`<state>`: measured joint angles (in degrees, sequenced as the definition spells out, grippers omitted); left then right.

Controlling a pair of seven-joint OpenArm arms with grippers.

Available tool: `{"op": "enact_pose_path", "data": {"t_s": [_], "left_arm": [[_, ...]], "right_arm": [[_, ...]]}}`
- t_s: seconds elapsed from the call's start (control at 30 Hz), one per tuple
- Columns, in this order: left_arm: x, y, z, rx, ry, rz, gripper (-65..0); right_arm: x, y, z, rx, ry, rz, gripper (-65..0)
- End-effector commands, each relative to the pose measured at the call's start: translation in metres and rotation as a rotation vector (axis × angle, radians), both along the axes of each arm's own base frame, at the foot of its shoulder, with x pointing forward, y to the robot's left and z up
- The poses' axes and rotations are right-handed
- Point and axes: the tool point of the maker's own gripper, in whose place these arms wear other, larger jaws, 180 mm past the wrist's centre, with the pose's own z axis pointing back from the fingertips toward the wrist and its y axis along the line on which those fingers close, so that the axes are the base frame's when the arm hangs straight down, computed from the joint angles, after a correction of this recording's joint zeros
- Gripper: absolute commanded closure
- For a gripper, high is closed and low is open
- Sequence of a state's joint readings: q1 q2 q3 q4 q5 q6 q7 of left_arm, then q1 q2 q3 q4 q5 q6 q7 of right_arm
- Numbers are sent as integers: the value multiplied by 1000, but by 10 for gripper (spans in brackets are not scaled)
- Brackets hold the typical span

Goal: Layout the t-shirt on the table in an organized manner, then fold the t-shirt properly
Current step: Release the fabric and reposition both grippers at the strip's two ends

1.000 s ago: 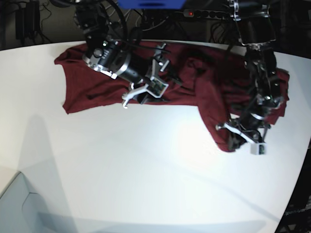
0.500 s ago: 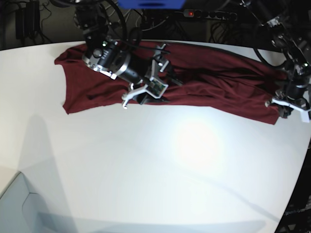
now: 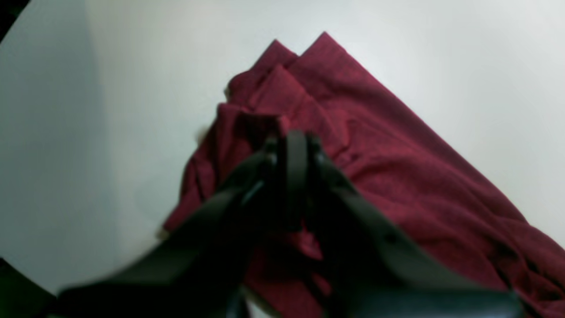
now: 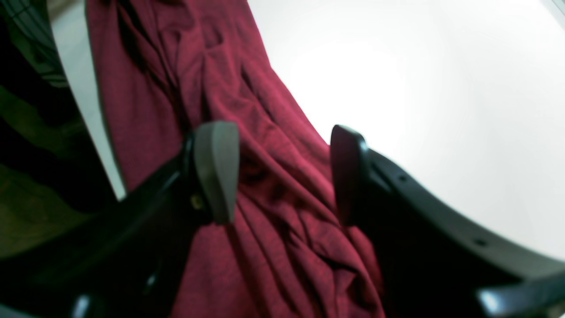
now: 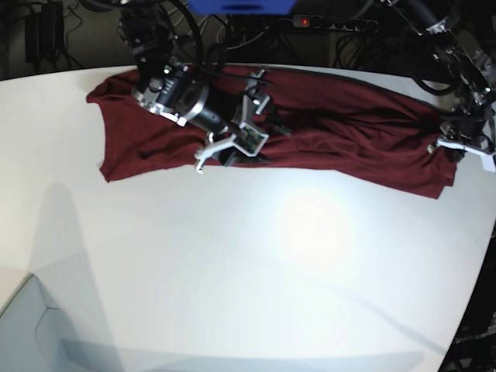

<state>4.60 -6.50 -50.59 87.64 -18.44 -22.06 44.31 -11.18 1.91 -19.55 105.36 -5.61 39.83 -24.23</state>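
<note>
The dark maroon t-shirt (image 5: 341,147) lies as a long wrinkled band across the far side of the white table (image 5: 232,263). My right gripper (image 5: 229,150) rests over the shirt's middle, open; in the right wrist view its two fingers (image 4: 216,168) straddle creased fabric (image 4: 273,145) without pinching it. My left gripper (image 5: 459,147) is at the shirt's right end, near the table's edge. In the left wrist view its jaws (image 3: 289,145) are pressed together on a raised fold of the t-shirt (image 3: 397,176), whose pointed corners lie flat beyond the tips.
A black power strip with a red light (image 5: 333,22) and tangled cables lie behind the table. The table's curved edge (image 5: 482,256) runs down the right side, close to the left gripper. A pale grey-blue object with raised edges shows at the lower left.
My left gripper carried the shirt's right part from a drooping bunch near the front out to the right and back, stretching it into a flat band. The right arm stayed still.
</note>
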Motion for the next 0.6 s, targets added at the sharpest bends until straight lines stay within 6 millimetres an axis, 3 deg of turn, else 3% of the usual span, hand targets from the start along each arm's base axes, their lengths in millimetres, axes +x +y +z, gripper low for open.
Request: {"op": "enact_pose_path", "data": {"t_s": [0.0,0.17,0.33,0.43,0.57], "left_arm": [[7,3,13,16,-49,2,-87],[2,0,19,34,-54,-2,-256],[1,-4,36,75,-83,-30,-348],[4,-1,46,61,-123,-32,-388],[1,16,48,82,-107,-36,-455]], "right_arm": [[3,2,12,37,-34,8,-336],[3,-1,11,26,-35,10,-336],[11,-12,10,21,-36,-30,-337],[21,-29,6,-4,-16,-100,-361],[40,-70,-3,-31,42,-277,-440]]}}
